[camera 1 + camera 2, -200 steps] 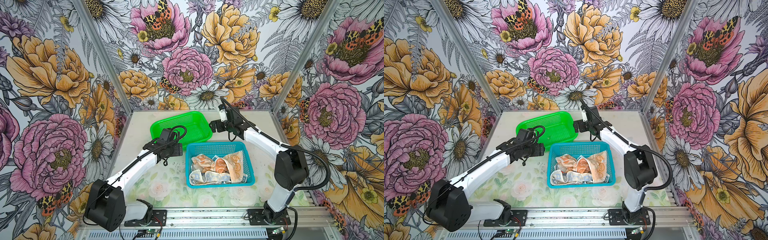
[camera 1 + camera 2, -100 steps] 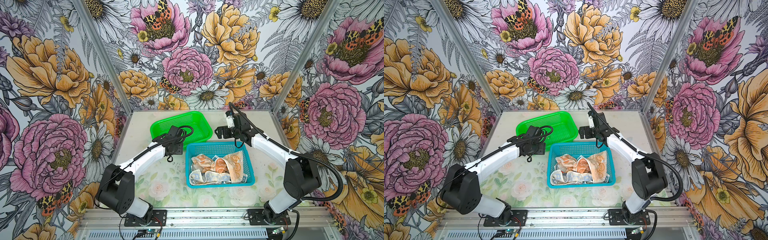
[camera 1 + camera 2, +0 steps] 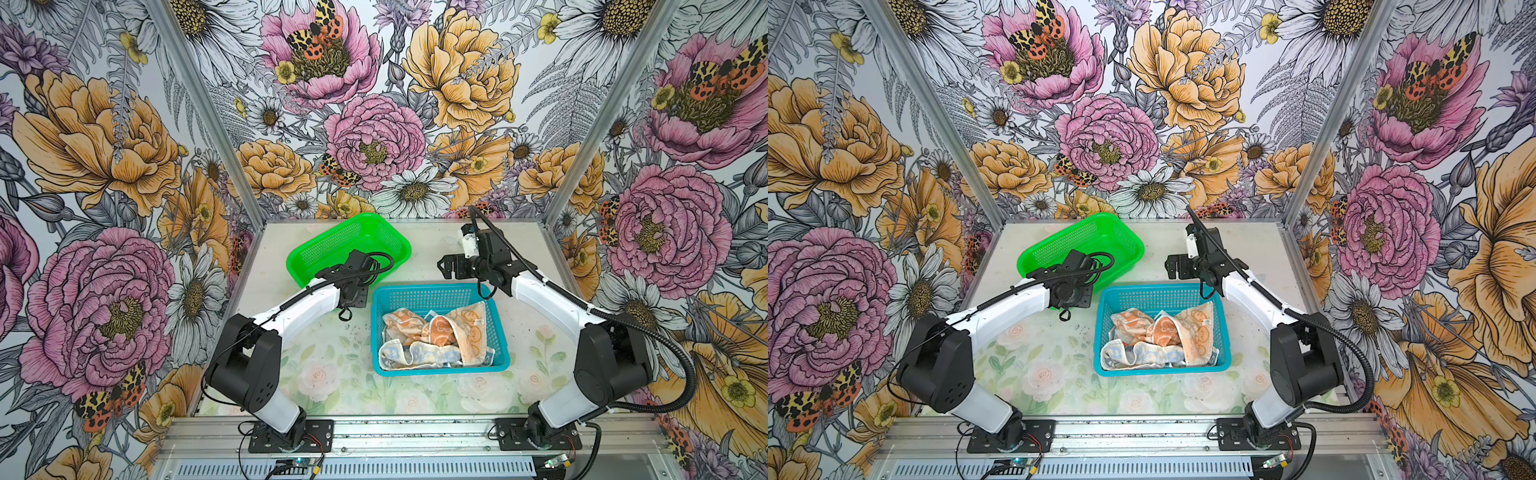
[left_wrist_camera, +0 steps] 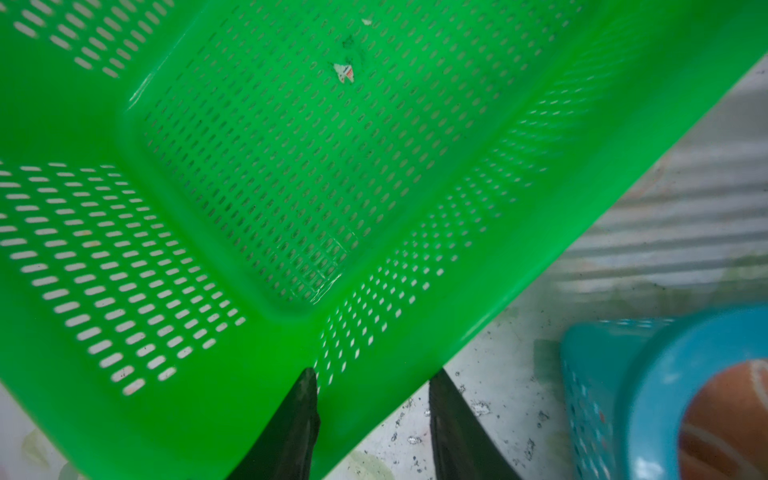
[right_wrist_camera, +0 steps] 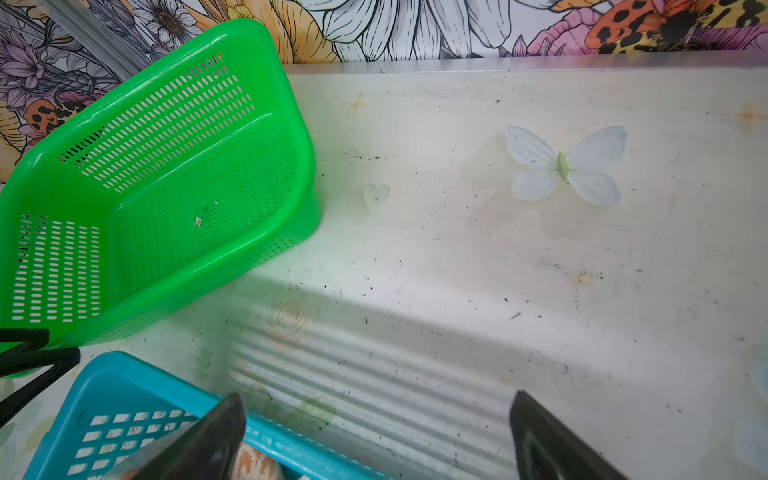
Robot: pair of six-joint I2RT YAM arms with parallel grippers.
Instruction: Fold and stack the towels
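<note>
The towels [image 3: 436, 336] [image 3: 1163, 338] lie crumpled in the blue basket [image 3: 436, 289] [image 3: 1158, 289]: orange, cream and blue cloth with a cartoon print. A bit of orange towel [image 4: 731, 415] [image 5: 253, 461] shows in each wrist view. My left gripper [image 4: 370, 374] [image 3: 353, 289] sits at the green basket's [image 4: 249, 166] [image 3: 353, 241] near rim. Its jaws are narrowed, one finger inside the wall and one outside over the table; whether they touch the rim I cannot tell. My right gripper [image 5: 378, 397] [image 3: 451, 266] is wide open above the blue basket's [image 5: 124, 386] far rim, holding nothing.
The green basket [image 3: 1084, 237] [image 5: 166, 166] stands tilted at the back left, holding only a small scrap. The blue basket's corner [image 4: 648, 374] is close to the left gripper. Flowered walls enclose the table [image 3: 519, 249] on three sides.
My left gripper has moved right to the green basket's near rim and its jaws have narrowed. My right gripper has come forward to the blue basket's far rim, still wide open.
</note>
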